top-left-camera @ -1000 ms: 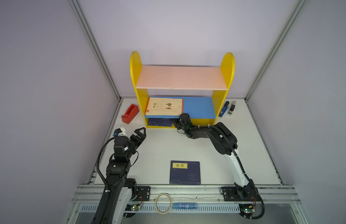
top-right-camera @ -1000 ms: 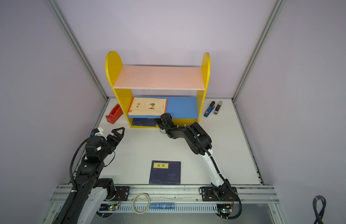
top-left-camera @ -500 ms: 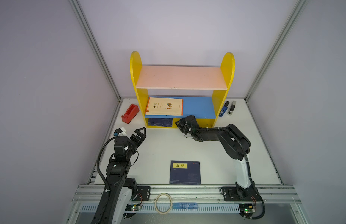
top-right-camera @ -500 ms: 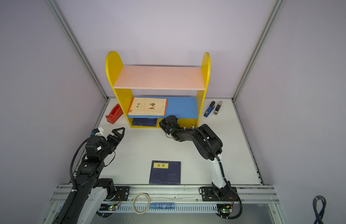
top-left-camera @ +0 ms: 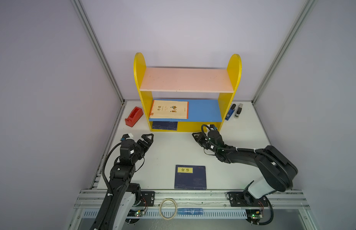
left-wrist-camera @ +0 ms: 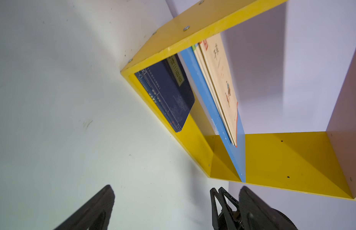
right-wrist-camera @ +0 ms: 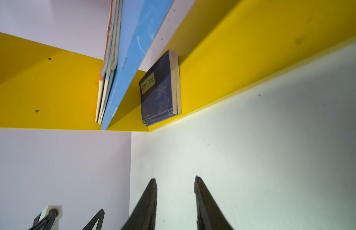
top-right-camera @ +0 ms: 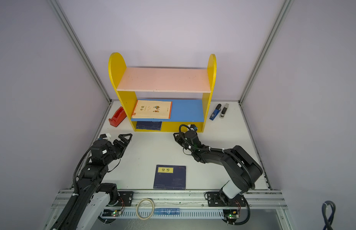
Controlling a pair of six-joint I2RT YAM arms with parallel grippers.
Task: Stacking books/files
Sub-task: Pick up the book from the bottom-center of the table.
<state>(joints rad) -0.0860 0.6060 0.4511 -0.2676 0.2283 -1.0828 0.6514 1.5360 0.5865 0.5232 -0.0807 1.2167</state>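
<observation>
3 cream books [top-left-camera: 169,109] sat stacked on the blue shelf [top-left-camera: 203,110] and 2 navy books [top-left-camera: 164,125] beneath it, seemingly sorted by colour. 1 navy book [top-left-camera: 190,176] lay on the counter [top-left-camera: 173,151], likely next. The left gripper [left-wrist-camera: 161,188] gaped wide and empty; the right gripper [right-wrist-camera: 175,179], narrowly parted, held nothing.

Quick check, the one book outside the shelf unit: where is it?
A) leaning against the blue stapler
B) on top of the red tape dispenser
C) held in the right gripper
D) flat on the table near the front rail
D: the navy book with the yellow label lies flat on the white table just behind the front rail, on its own.
</observation>
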